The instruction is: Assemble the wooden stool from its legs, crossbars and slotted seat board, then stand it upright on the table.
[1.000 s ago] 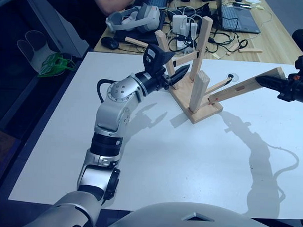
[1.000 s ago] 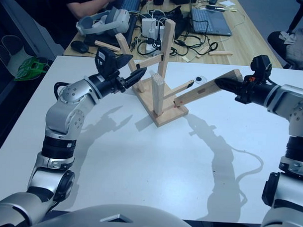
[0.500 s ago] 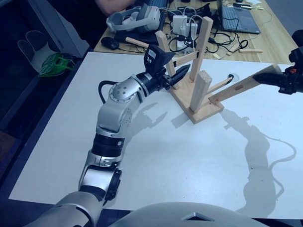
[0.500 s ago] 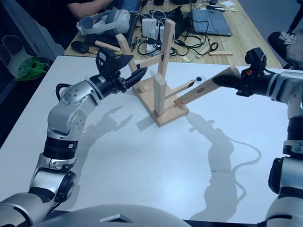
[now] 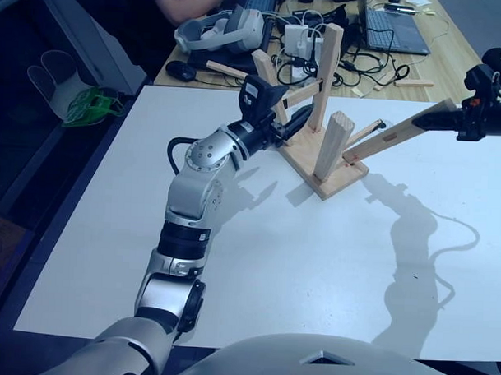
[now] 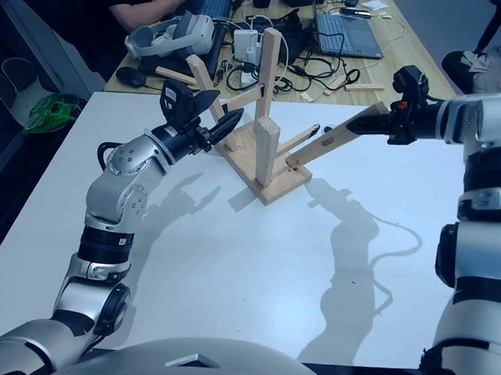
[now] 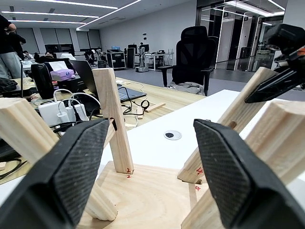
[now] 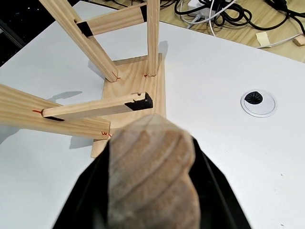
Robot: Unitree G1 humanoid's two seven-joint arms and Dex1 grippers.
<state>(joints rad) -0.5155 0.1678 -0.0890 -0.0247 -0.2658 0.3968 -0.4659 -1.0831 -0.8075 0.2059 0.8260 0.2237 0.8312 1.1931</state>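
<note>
The stool lies upside down at the back of the white table (image 5: 297, 263), its seat board (image 5: 318, 171) flat and several legs pointing up. My right gripper (image 5: 447, 121) is shut on the free end of the rightmost leg (image 5: 392, 135), which slants up from the board to the right. In the right wrist view that leg's end (image 8: 150, 176) sits between the black fingers, below a crossbar (image 8: 95, 107). My left gripper (image 5: 289, 123) is open at the stool's left side, next to a slanted leg (image 5: 268, 73). Its fingers (image 7: 71, 171) stand wide apart over the board (image 7: 143, 200).
A wooden desk (image 5: 452, 63) behind the table holds a laptop, cables, a headset (image 5: 219, 30) and loose wooden pieces. A cable grommet (image 8: 258, 102) sits in the table beside the stool. A green object (image 5: 89, 106) lies off the left edge. The near half of the table is free.
My right gripper has moved slightly sideways with the leg's end. The stool has shifted slightly left. The left gripper has edged closer to the stool.
</note>
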